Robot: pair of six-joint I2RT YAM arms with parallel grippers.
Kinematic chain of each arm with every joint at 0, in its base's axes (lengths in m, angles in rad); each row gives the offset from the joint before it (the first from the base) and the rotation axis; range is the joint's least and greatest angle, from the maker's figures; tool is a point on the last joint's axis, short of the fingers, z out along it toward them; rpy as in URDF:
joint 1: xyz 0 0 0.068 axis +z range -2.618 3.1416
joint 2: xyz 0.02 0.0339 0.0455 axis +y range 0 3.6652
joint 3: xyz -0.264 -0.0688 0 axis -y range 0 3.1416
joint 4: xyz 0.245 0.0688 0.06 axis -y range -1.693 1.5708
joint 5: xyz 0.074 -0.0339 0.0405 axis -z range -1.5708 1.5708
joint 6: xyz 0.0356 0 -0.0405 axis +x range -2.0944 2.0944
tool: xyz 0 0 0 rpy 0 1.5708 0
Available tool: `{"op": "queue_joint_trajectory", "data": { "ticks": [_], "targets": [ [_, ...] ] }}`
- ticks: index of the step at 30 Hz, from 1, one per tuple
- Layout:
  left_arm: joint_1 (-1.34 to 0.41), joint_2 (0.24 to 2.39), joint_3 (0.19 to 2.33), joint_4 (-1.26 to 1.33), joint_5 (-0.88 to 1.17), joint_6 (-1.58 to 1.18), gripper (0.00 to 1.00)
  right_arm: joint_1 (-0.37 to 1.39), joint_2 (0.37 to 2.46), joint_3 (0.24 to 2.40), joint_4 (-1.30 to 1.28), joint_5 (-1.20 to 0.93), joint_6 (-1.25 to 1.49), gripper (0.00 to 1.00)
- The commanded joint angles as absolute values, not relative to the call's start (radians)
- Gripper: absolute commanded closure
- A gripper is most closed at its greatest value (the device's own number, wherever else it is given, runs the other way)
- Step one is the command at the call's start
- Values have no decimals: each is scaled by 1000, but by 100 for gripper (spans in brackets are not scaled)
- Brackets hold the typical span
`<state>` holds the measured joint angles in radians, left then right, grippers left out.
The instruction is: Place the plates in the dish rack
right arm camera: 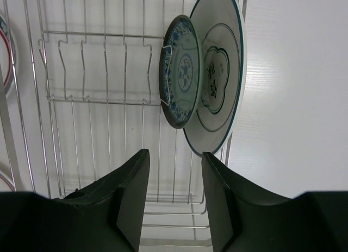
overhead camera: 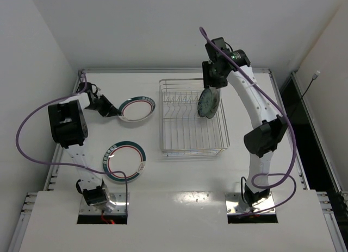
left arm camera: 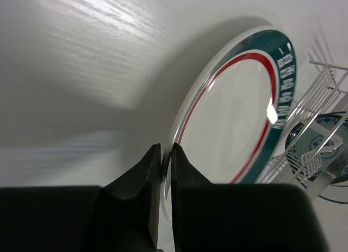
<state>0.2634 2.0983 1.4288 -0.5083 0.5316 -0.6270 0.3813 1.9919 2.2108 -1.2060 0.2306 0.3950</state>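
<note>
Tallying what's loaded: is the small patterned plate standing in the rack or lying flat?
Standing on edge. The small patterned plate sits upright in the dish rack, beside the larger grey plate.

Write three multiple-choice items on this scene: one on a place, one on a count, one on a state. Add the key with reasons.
1. In the top view, the plates already in the dish rack stand at its
A. left end
B. middle
C. right end

2. Plates outside the rack number
A. one
B. two
C. three

3. The left gripper is
A. open, holding nothing
B. shut on a ringed plate's rim
C. shut on a rack wire

Key:
1 C: the small patterned plate and the grey plate stand upright by the rack's right wall.
2 B: the far ringed plate and the near ringed plate are both left of the rack.
3 B: its fingers pinch the far ringed plate's rim.
</note>
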Motion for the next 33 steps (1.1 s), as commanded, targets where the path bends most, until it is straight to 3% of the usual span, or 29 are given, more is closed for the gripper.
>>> {"op": "queue_joint_trajectory", "data": {
  "ticks": [1,6,13,18,24,33],
  "targets": [
    [258,2125,1445,-506,508,-646,100,377,1916,2197,-1181,213,407,60],
    [258,2073,1509,-483,578,-710,100,377,1887,2177,-1134,97,397,60],
    [258,2017,1497,-321,785,-799,100,324,1884,2065,-849,-422,462,57],
    [258,2008,1540,-278,854,-819,100,314,1982,2081,-739,-662,548,52],
    [258,1999,1574,-233,910,-840,100,305,2074,2065,-557,-820,727,50],
    [258,1902,1528,-120,962,-908,100,314,2215,2115,-451,-860,842,45]
  ]
}}
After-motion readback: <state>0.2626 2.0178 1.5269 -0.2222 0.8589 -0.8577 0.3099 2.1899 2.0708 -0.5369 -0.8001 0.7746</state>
